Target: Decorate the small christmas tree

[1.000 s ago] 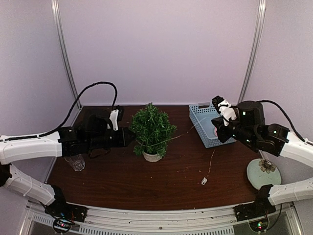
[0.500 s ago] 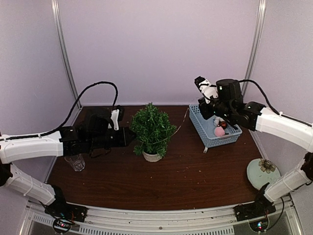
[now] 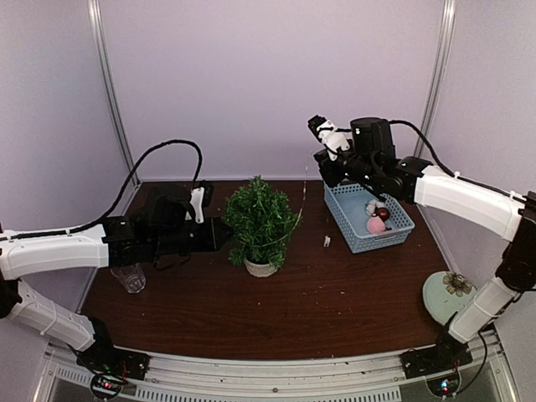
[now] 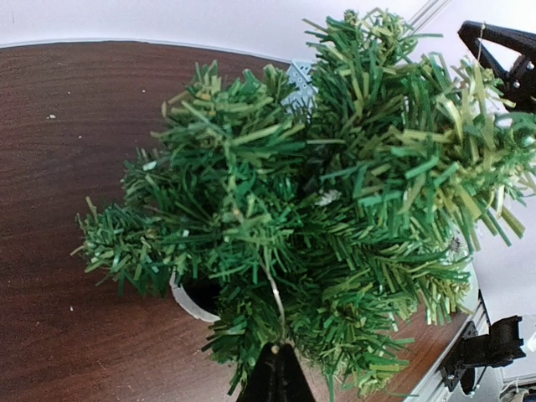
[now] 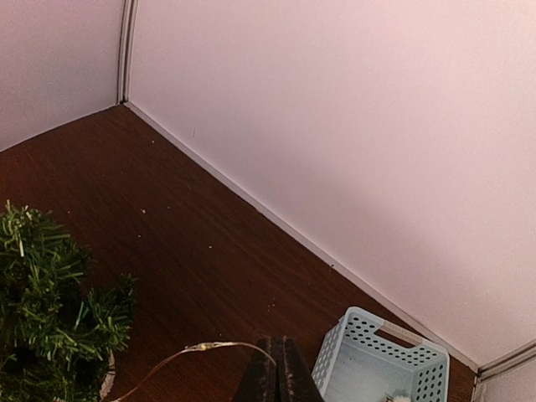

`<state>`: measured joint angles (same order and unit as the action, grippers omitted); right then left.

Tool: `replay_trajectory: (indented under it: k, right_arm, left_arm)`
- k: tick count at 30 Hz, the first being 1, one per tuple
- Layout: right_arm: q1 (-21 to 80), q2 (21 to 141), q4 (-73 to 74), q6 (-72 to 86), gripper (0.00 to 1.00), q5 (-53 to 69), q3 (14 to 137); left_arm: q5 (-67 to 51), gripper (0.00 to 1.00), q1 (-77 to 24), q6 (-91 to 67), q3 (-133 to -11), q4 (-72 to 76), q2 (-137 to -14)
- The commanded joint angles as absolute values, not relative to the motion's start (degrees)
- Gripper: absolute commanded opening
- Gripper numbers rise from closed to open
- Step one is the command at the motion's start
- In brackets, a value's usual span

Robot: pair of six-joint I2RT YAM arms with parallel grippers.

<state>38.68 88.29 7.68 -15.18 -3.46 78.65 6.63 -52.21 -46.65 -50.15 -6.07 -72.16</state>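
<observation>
From above, your small christmas tree (image 3: 261,219) sits mid-worktop (image 3: 251,310). The left tool (image 3: 224,234) is tucked against its left side, and the right tool (image 3: 319,165) is raised by the blue basket (image 3: 345,219).

Left wrist: the tool's pressed together, nipping a thin wire (image 4: 270,293) that runs up into the sprigs.

Right wrist: same deal, closed tight on that wire, with the tree down at lower left.

Top camera: high behind the table (image 3: 209,310) near edge, facing the back wall (image 3: 268,84); whole table seen.
Left wrist: close; tree (image 4: 335,209) fills frame beyond fingers (image 4: 266,385).
Right wrist: raised, distant; tree left of fingers (image 5: 266,378), basket (image 5: 377,368) right.
Shared: tree.
</observation>
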Motion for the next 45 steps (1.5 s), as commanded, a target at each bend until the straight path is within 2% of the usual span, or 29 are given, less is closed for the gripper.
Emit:
replay_trajectory:
  k: [1, 12, 13, 18, 22, 28, 31, 34, 39, 45]
  right_arm:
    - [38.1, 94.2, 6.8, -18.0, 0.00, -0.2, 83.8]
    - [37.8, 105.7, 10.0, -23.7, 0.00, 12.1, 96.3]
    - [37.7, 106.1, 10.0, -24.1, 0.00, 13.1, 96.6]
    - [37.0, 107.7, 9.0, -24.4, 0.00, 19.6, 97.0]
    - [36.7, 108.7, 7.9, -24.4, 0.00, 23.1, 97.0]
    - [35.5, 110.2, 5.3, -24.6, 0.00, 26.4, 97.4]
    - [34.2, 112.2, 4.4, -23.7, 0.00, 30.0, 99.5]
    - [32.9, 114.1, 2.9, -21.9, 0.00, 34.7, 101.4]
    - [32.2, 117.7, 1.3, -19.5, 0.00, 41.6, 105.1]
    - [32.2, 121.2, 0.2, -16.9, 0.00, 47.1, 108.9]
  left_arm:
    - [7.3, 0.00, -51.9, -46.2, -49.7, -4.0, -71.9]
    - [5.4, 0.00, -51.9, -43.5, -49.9, -4.8, -71.0]
    - [4.6, 0.04, -51.7, -42.8, -49.9, -5.1, -70.5]
    - [-6.9, 0.44, -46.2, -39.0, -49.0, -5.4, -66.2]
    - [-13.3, 0.60, -42.1, -34.6, -48.9, -6.3, -63.2]
    - [-19.7, 0.76, -30.5, -33.0, -48.4, -2.2, -60.6]
    - [-20.9, 0.77, -21.4, -33.3, -49.1, 1.8, -63.6]
    - [-22.6, 0.78, -16.7, -31.9, -49.0, 10.6, -69.1]
    - [-29.2, 0.77, -15.8, -21.9, -55.5, 15.0, -85.9]
    - [-43.1, 0.75, -15.6, -21.8, -57.0, 40.5, -103.7]
